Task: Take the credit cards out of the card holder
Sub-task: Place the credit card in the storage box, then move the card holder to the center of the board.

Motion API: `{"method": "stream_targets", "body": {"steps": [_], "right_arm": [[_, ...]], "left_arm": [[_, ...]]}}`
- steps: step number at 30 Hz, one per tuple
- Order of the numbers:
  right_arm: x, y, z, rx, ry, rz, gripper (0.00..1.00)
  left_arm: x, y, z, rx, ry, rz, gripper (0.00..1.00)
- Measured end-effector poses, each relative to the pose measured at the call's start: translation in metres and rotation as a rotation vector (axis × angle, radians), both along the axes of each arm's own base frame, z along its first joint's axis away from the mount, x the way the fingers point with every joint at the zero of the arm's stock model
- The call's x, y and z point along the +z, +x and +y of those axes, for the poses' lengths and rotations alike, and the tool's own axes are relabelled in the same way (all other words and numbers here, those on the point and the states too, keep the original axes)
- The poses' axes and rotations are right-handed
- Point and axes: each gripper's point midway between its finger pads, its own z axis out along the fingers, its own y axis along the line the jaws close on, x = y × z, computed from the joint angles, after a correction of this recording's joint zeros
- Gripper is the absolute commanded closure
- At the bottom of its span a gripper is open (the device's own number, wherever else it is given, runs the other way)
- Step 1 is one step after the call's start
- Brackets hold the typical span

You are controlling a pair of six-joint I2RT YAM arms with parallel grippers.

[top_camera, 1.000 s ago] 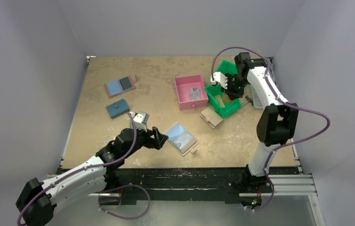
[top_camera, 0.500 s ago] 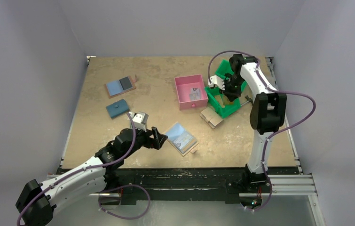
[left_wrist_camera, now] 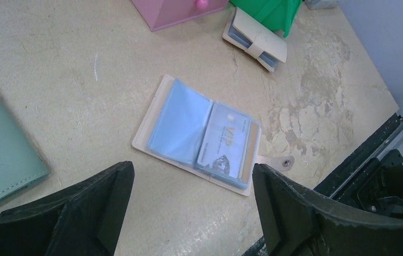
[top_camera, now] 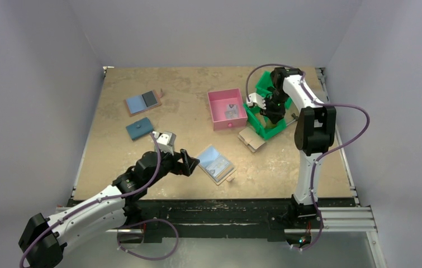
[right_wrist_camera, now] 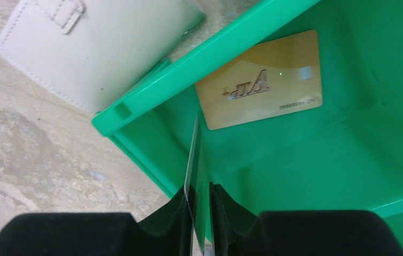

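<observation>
Overhead, wrist close-ups; card holder point(top_camera: 215, 163) shared

The beige table point(top_camera: 191, 84) carries the open card holder point(top_camera: 215, 163) at lower centre, a pink box point(top_camera: 232, 124) and a green bin point(top_camera: 266, 132) at upper right, and a blue-and-black holder point(top_camera: 143, 102) and a teal wallet point(top_camera: 140, 128) at upper left.

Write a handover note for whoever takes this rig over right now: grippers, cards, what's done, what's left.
Left gripper: open, hovering beside the card holder, touching nothing.
Right gripper: opening to release a thin card, edge-on over the green bin.
The card holder lies open in front of the left arm, with a pale VIP card in its right-hand pocket.
Done: one gold card lies flat in the green bin.
Left: drop the thin card into the bin, then pull the VIP card. Whether more sit behind it cannot be told.
</observation>
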Motion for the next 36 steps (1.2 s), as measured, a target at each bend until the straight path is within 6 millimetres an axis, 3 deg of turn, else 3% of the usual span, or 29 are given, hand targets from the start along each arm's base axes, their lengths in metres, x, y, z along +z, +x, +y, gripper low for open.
{"method": "stream_targets", "body": {"steps": [11, 18, 21, 25, 28, 36], "right_arm": [[0.013, 0.039, 0.005, -0.070, 0.018, -0.132, 0.72], [0.016, 0.046, 0.006, -0.094, 0.027, -0.160, 0.73], [0.024, 0.047, 0.009, -0.102, 0.043, -0.180, 0.73], [0.049, 0.042, 0.018, -0.124, 0.107, -0.220, 0.72], [0.079, 0.029, 0.030, -0.147, 0.192, -0.265, 0.69], [0.167, -0.039, 0.064, -0.182, 0.477, -0.404, 0.34]], "left_arm": [[0.003, 0.000, 0.000, -0.001, 0.001, -0.002, 0.13], [0.005, 0.000, 0.000, -0.001, -0.002, -0.004, 0.13], [0.011, 0.000, 0.000, 0.000, -0.021, -0.017, 0.08], [0.027, -0.001, 0.002, 0.009, -0.071, -0.049, 0.01], [0.038, -0.001, 0.004, 0.032, -0.113, -0.066, 0.01], [0.063, 0.003, 0.009, 0.076, -0.139, -0.069, 0.01]]}}
